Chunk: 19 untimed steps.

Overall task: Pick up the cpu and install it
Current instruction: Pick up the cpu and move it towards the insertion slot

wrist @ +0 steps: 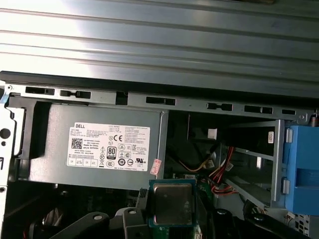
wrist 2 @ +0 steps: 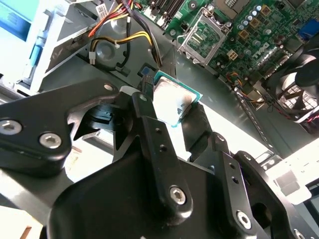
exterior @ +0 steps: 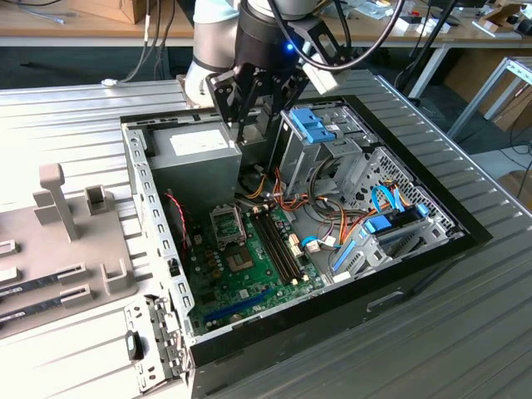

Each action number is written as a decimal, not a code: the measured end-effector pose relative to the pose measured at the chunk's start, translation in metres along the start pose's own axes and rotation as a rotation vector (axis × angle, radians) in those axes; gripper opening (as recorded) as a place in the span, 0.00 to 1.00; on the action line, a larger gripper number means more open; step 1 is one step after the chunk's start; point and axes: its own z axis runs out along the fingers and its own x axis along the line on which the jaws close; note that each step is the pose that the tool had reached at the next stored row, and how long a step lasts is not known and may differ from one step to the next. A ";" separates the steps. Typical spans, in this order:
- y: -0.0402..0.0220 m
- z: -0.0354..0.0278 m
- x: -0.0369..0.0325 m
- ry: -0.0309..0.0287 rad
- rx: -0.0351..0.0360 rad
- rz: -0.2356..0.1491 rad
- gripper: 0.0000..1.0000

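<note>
Arm: one, reaching down over the far end of the open computer case (exterior: 154, 208).
End effector (exterior: 253, 125): one, clenched on the cpu (wrist 2: 174, 99), with a dark finger on each of two opposite edges in both wrist views.
Cpu: one, with a silvery top and green edge, held in the air inside the case, near the power supply (wrist: 99, 144) and well apart from the socket (wrist 2: 204, 37).
Socket: one, metal-framed, on the green motherboard (exterior: 249, 266).
Power supply: one grey box with a white label, in the case's far corner.
Drive bracket (exterior: 312, 125): one, blue, on the metal cage.
Fan (wrist 2: 299, 94): one, black, at the case wall.
Tabletop (exterior: 465, 332): ribbed grey metal; the case lies open side up on it, and one pale holder (exterior: 58, 241) with upright posts sits on the exterior view's left.
Room: wooden benches (exterior: 83, 21) and black cables behind.
</note>
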 end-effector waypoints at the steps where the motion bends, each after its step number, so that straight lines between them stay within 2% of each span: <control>1: -0.0001 0.0002 -0.0011 0.0000 0.0001 0.000 0.47; 15: -0.0017 0.0042 -0.0184 0.0001 0.0002 0.000 0.47; 19: -0.0025 0.0063 -0.0266 0.0001 0.0005 0.000 0.47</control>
